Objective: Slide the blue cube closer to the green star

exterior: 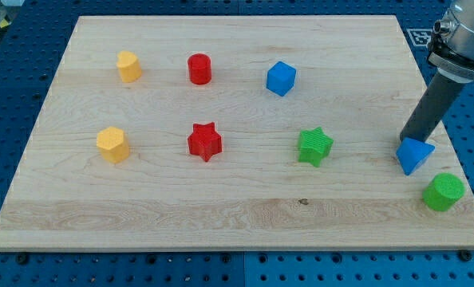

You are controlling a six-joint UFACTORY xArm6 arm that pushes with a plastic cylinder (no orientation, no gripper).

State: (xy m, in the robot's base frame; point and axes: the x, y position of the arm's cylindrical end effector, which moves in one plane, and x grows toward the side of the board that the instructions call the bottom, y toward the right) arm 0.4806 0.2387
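The blue cube [281,78] sits on the wooden board [237,215] at the upper middle. The green star [314,147] lies below it and a little to the right, well apart from it. My tip [404,141] is at the view's right, far from both; it touches the upper left side of a blue triangular block [414,155]. The dark rod rises from there to the view's upper right corner.
A green cylinder [444,192] stands at the lower right near the board's edge. A red cylinder [199,68] and a red star [204,141] are left of centre. Two yellow blocks, one upper [128,66] and one lower [112,144], are at the left.
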